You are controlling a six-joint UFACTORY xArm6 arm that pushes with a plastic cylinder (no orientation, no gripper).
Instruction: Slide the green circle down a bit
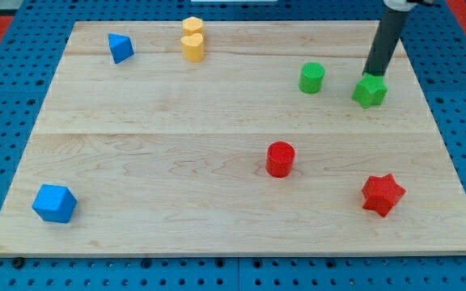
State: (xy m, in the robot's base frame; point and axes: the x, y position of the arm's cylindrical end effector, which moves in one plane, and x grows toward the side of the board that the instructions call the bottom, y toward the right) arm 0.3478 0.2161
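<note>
The green circle (312,78), a short cylinder, stands at the upper right of the wooden board (176,162). A green star-like block (370,90) sits to its right. My tip (370,75) touches the top edge of that green star block, well to the right of the green circle. The dark rod rises from there toward the view's top.
A red cylinder (281,158) stands below the green circle. A red star (383,194) is at the lower right. Two yellow blocks (192,38) sit at top centre. A blue block (120,48) is at top left, another blue block (54,203) at lower left.
</note>
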